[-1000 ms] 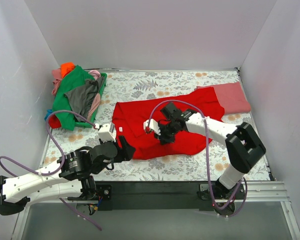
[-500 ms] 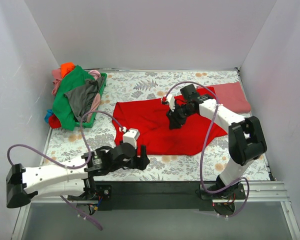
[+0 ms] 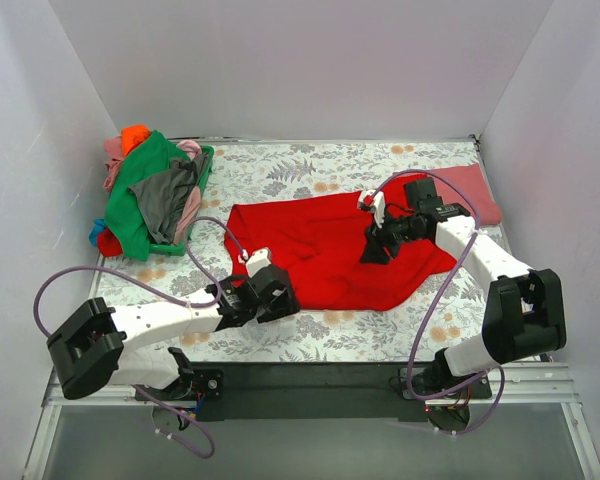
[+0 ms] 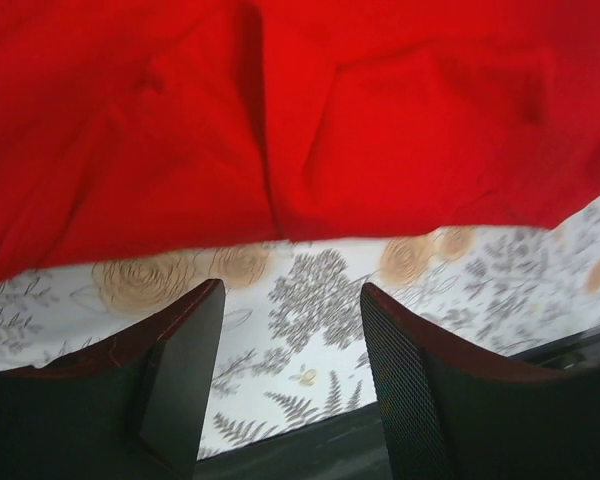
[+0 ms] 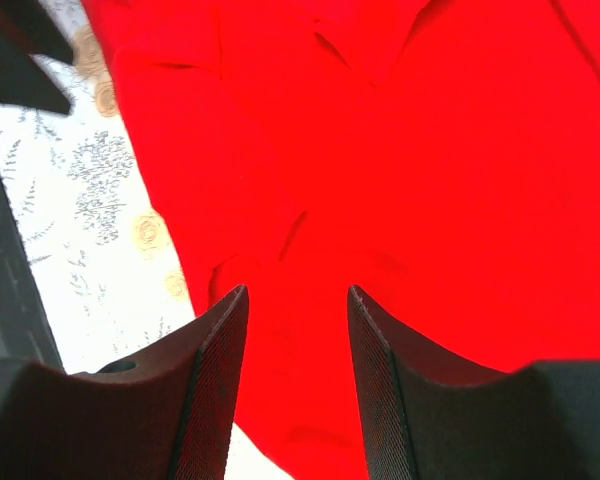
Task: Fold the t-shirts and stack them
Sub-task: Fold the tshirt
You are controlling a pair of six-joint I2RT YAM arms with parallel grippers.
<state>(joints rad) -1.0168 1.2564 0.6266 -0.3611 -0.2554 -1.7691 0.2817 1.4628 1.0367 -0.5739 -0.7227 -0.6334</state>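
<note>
The worktop (image 3: 280, 170) wears a floral cloth and is boxed in by white walls (image 3: 280, 70) at the back and on both sides. A black rail (image 3: 320, 380) runs along the bottom of the top view. The red shirt (image 3: 320, 240) lies spread and wrinkled in the middle of the frame. The rose shirt (image 3: 477, 190) lies flat at the upper right, close to the right wall. My right arm covers the spot where the two shirts meet, so I cannot tell whether they overlap.

At the upper left a green bin (image 3: 204, 165) holds a pile: a green shirt (image 3: 140, 185), a grey shirt (image 3: 168, 200), and bits of orange and pink at the top. Whatever lies under them is hidden.

Open floral surface shows along the back, between the bin and the red shirt, and at the lower right of the top view.

My left gripper (image 3: 273, 298) sits at the red shirt's lower left corner. In the wrist view the left gripper (image 4: 290, 370) stands wide and holds nothing, with bare floral cloth between the fingers and the shirt's hem just above them.

My right gripper (image 3: 377, 245) is over the right part of the shirt. In its own view the right gripper (image 5: 295, 380) is parted too, and red fabric fills the gap. I cannot tell whether the tips touch the fabric.
</note>
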